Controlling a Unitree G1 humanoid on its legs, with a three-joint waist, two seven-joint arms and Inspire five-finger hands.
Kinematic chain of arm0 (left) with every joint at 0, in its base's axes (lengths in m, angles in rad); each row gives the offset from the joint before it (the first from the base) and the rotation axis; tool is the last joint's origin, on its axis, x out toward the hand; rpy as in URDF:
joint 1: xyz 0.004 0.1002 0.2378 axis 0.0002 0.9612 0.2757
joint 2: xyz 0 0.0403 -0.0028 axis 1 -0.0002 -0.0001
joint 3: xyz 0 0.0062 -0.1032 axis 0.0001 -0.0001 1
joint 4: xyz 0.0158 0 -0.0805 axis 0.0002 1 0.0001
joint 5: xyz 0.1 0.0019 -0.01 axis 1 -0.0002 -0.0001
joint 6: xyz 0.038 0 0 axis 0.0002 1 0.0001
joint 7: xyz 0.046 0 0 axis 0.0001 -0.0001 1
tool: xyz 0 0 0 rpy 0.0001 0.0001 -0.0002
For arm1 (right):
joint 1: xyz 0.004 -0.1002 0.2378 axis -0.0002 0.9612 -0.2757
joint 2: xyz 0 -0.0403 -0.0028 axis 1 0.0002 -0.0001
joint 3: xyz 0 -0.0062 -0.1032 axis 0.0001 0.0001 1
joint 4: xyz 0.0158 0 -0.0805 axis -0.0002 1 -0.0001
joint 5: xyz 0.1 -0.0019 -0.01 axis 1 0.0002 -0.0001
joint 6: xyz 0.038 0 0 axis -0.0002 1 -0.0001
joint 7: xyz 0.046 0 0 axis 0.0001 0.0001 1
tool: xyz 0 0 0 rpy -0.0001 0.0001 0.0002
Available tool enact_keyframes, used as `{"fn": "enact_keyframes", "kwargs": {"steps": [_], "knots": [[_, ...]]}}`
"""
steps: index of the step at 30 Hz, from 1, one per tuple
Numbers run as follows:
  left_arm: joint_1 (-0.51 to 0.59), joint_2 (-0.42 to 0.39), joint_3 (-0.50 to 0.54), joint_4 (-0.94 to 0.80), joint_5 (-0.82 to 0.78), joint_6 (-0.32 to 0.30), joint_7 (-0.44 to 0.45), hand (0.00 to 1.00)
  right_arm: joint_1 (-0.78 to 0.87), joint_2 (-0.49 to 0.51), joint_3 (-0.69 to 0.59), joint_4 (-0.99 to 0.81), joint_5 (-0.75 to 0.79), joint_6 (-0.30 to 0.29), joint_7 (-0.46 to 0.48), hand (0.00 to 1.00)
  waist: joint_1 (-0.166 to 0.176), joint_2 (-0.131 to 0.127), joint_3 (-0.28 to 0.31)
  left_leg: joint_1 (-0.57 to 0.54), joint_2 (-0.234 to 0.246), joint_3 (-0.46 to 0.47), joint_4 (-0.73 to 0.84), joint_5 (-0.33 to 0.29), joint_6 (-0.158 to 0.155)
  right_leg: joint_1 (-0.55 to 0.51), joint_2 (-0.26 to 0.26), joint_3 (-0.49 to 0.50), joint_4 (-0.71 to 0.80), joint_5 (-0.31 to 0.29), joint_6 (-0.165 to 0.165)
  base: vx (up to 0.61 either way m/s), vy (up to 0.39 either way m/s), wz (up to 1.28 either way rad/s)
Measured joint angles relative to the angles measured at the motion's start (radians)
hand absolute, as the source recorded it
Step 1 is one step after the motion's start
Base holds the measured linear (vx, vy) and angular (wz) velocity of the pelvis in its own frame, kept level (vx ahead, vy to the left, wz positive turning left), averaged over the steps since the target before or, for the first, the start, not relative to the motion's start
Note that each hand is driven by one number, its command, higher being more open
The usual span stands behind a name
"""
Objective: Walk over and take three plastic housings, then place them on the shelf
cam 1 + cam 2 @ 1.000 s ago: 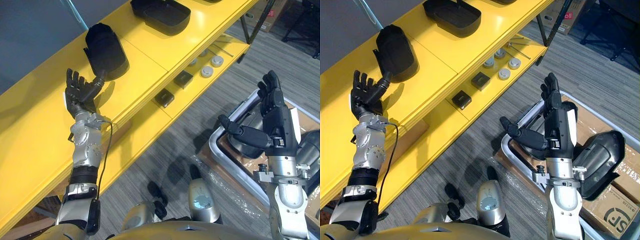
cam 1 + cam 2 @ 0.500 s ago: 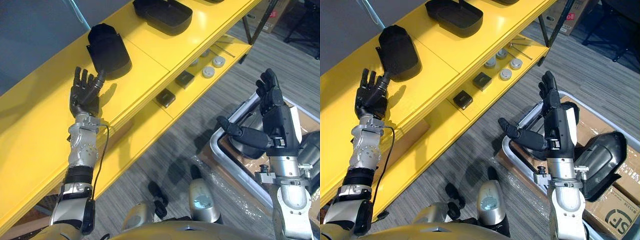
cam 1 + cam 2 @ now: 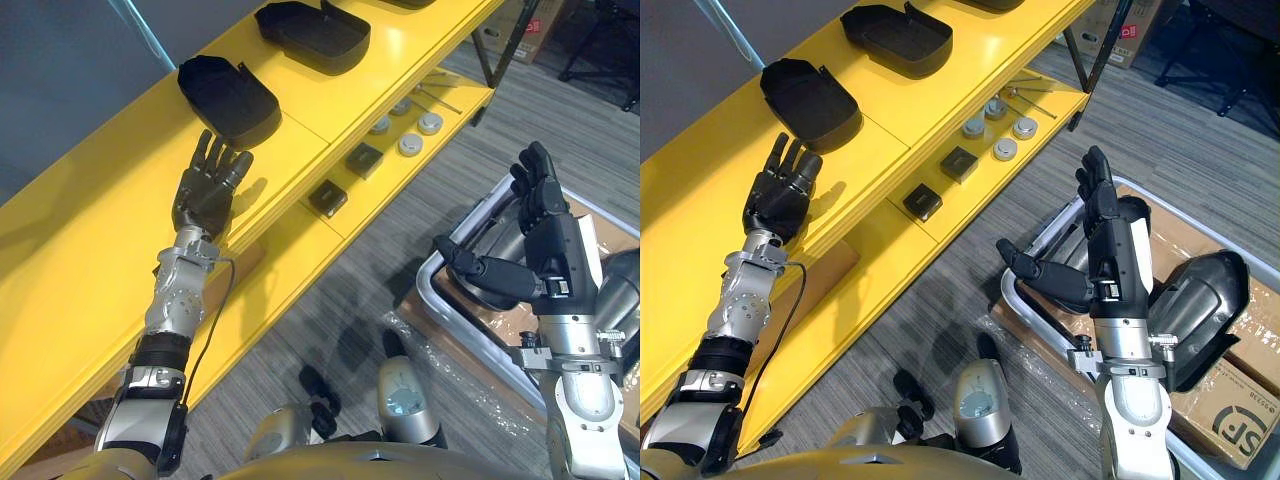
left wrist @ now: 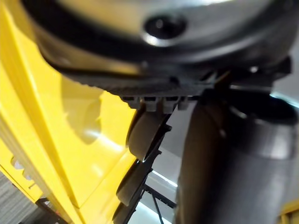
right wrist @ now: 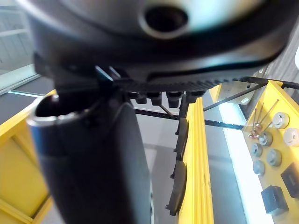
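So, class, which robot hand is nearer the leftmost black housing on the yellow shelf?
Left. The left hand is open over the shelf, fingertips against the housing, pushing it; the right hand is raised far off.

A workshop: yellow shelving holding parts, cardboard boxes nearby.

Eye views: overhead, facing down; both share the yellow shelf and floor.
Wrist views: very close, each looking along the shelf.

Grey striped carpet floor
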Motion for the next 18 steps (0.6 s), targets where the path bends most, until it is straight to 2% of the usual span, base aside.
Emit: {"fn": "enact_keyframes", "kwargs": {"steps": [7, 14, 15, 18], "knots": [[0.0, 0.002, -0.004, -0.006, 0.001, 0.0, 0.03, 1.0, 0.002, 0.0, 0.0, 0.005, 0.0, 0.0, 0.0, 1.0, -0.008, 0.0, 0.0, 0.0, 0.0, 0.0, 0.0, 0.001, 0.001, 0.001, 0.0, 0.0, -0.002, 0.002, 0.0, 0.0, 0.0, 0.0], [0.003, 0.001, -0.003, -0.02, 0.113, -0.022, 0.209, 1.0, 0.019, 0.0, 0.0, 0.031, 0.0, 0.0, 0.002, 1.0, -0.014, 0.001, -0.001, 0.016, 0.001, -0.008, -0.001, 0.001, 0.002, 0.03, 0.007, -0.007, -0.026, 0.008, 0.006, 0.0, 0.0, 0.0], [0.011, 0.001, 0.004, -0.023, 0.184, -0.032, 0.28, 1.0, 0.03, 0.0, 0.0, 0.031, 0.0, 0.0, 0.003, 1.0, -0.013, 0.001, -0.001, 0.018, 0.002, -0.014, -0.001, -0.001, 0.002, 0.038, 0.007, -0.012, -0.034, 0.009, 0.007, 0.01, -0.011, 0.03], [0.057, -0.01, 0.038, -0.088, 0.295, -0.047, 0.393, 1.0, 0.044, 0.005, 0.0, 0.031, -0.001, 0.0, 0.006, 1.0, -0.013, 0.001, -0.001, 0.017, 0.003, -0.02, -0.001, 0.0, 0.002, 0.041, 0.008, -0.017, -0.037, 0.009, 0.007, 0.02, -0.014, 0.05]]}}
